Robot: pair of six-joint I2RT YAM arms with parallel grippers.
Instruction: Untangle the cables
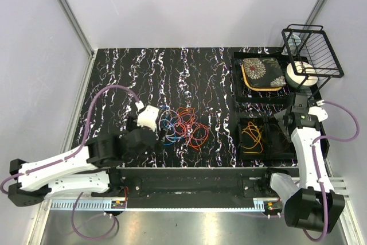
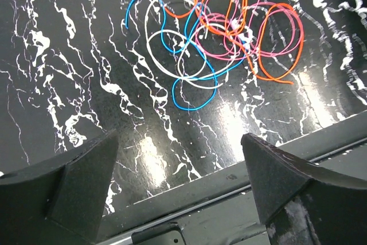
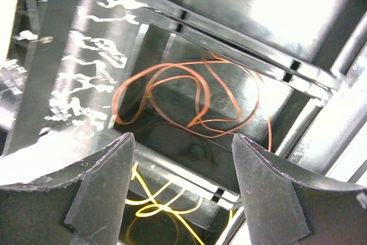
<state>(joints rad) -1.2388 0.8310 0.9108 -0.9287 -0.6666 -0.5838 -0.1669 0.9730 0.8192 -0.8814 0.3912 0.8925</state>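
The tangled cables (image 1: 183, 125) lie on the black marbled table just right of my left gripper (image 1: 155, 136). In the left wrist view a blue loop (image 2: 195, 87), a pale loop (image 2: 172, 50), a pink one (image 2: 229, 32) and an orange one (image 2: 278, 44) overlap ahead of my left gripper (image 2: 180, 159), which is open and empty. My right gripper (image 3: 183, 164) hangs open and empty over a black divided tray (image 1: 238, 142). A brownish-orange cable (image 3: 189, 104) lies in one compartment below it. A yellow cable (image 3: 155, 205) lies alone in the neighbouring compartment (image 1: 252, 136).
A flowered cushion (image 1: 262, 73) sits in a separate black tray behind the divided one. A black wire basket (image 1: 312, 50) and a pale roll (image 1: 301, 74) stand at the back right. The table's metal front rail (image 2: 229, 199) runs under my left fingers.
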